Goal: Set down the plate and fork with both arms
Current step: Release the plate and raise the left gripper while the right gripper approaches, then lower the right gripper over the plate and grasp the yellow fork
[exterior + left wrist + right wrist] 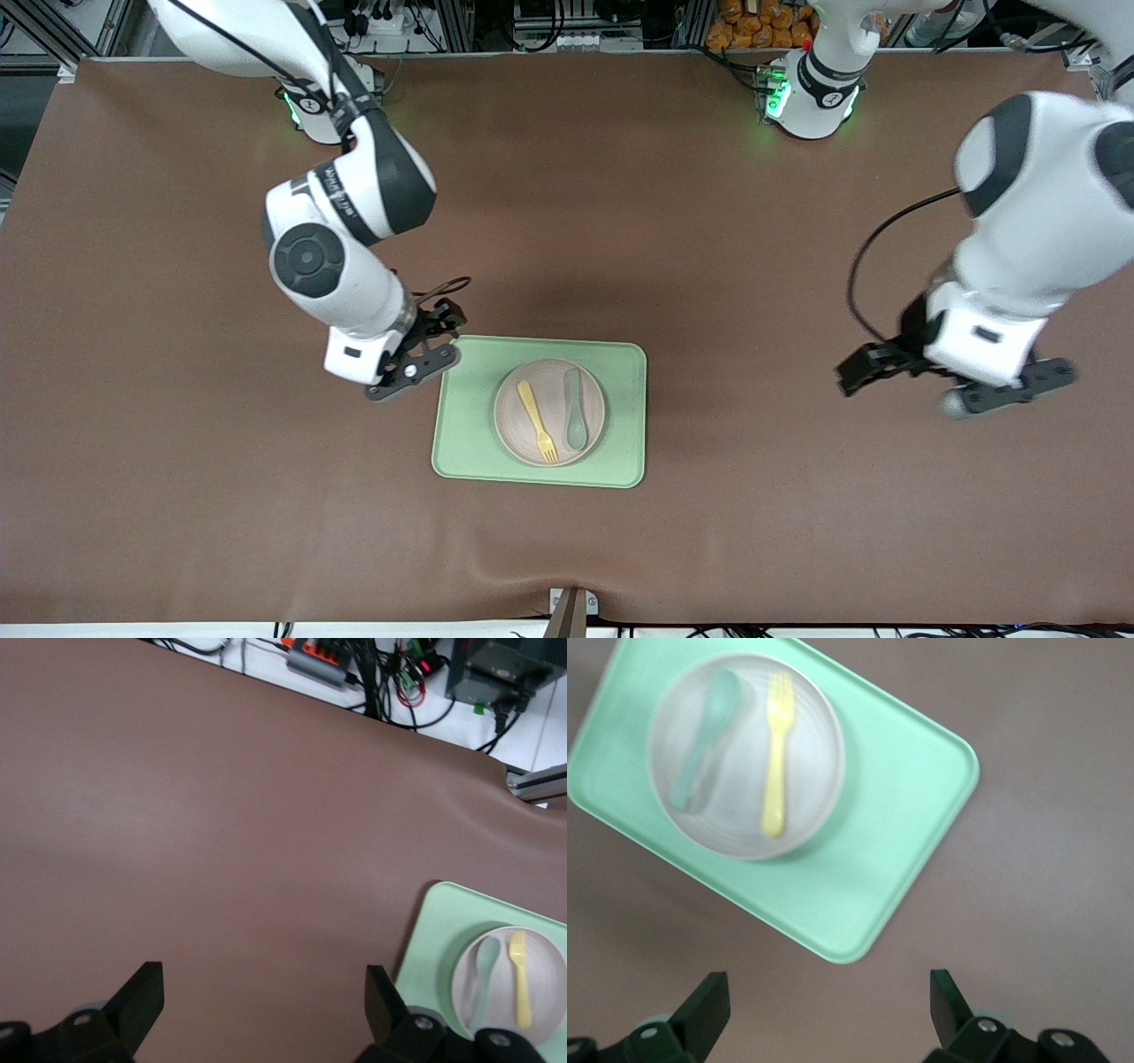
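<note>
We are holding both tools spread: right tool (416, 354) beside the tray (461, 443), left tool (957, 381) over bare worktop (753, 266). Fork (537, 422) and spoon (576, 409) are lying on the plate (549, 363).

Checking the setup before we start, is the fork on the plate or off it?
On it: the fork lies flat on the plate, beside the spoon.
</note>
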`<state>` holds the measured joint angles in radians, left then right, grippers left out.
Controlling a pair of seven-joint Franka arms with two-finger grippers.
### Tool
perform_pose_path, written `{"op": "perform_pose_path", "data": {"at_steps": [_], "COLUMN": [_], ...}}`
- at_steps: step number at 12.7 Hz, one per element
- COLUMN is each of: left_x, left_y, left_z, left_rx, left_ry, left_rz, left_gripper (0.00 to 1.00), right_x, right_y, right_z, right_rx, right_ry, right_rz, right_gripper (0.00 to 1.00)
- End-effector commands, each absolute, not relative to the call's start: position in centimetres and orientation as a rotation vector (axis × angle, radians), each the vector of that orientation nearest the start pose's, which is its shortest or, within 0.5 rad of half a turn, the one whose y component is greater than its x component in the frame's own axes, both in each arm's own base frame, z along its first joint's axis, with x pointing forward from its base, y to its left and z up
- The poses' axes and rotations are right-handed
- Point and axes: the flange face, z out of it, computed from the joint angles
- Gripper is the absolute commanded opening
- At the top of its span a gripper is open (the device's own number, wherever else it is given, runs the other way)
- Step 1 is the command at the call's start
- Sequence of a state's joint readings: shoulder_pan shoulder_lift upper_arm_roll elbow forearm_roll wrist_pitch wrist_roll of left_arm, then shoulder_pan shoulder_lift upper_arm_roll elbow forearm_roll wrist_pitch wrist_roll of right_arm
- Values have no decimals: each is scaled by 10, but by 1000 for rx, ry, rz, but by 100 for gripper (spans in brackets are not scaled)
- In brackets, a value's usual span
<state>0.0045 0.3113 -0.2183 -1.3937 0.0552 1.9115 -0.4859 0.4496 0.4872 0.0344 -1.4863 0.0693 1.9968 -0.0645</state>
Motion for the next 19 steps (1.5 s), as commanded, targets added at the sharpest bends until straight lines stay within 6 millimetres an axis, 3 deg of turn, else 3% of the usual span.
{"op": "perform_pose_path", "data": {"at_steps": [1, 3, 5, 7, 8, 13, 17, 19], "left_x": [649, 625, 599, 578, 570, 565, 563, 562], "left_y": [-67, -59, -20, 16, 28, 36, 54, 46], "left_z": [578, 607, 632, 647, 651, 656, 657, 664], "left_rx": [-3191, -3165, -3146, -3141, -3145, -3133, -3124, -3130], "left_ry": [-391, -375, -395, -309, -330, -351, -370, -343], "left_rz": [-300, -241, -169, -103, -74, -76, -79, -100], "left_gripper": [100, 100, 100, 100, 100, 100, 100, 100], "right_x": [622, 632, 637, 649, 652, 653, 655, 649], "right_y": [361, 364, 370, 373, 375, 428, 423, 428], "right_z": [387, 378, 370, 348, 328, 255, 225, 213], "right_rx": [-2876, -2830, -2811, -2820, -2834, -2815, -2847, -2856], "right_ry": [-987, -1077, -1096, -1013, -960, -886, -814, -787], "right_rz": [-146, -262, -346, -420, -418, -472, -425, -398], "right_gripper": [100, 100, 100, 100, 100, 100, 100, 100]}}
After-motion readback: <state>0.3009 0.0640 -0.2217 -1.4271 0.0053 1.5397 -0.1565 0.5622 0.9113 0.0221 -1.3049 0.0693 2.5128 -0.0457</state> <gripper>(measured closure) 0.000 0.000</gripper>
